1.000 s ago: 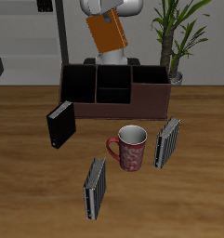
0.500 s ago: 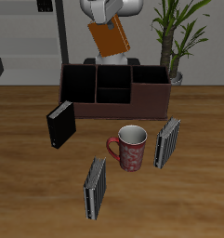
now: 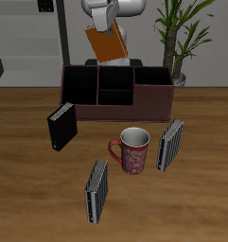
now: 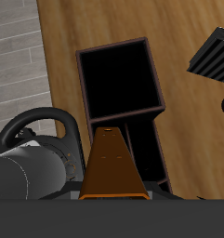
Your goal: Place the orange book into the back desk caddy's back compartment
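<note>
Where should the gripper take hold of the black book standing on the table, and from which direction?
Grip the black book across its thin width at the top edge, coming down from above. It stands upright in front of the back desk caddy with open space over it, and its narrow thickness looks likely to fit between two fingers.

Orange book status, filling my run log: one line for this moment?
orange book: held aloft, tilted | fingers: hidden, shut on it | back desk caddy: below | back compartment: empty
</note>
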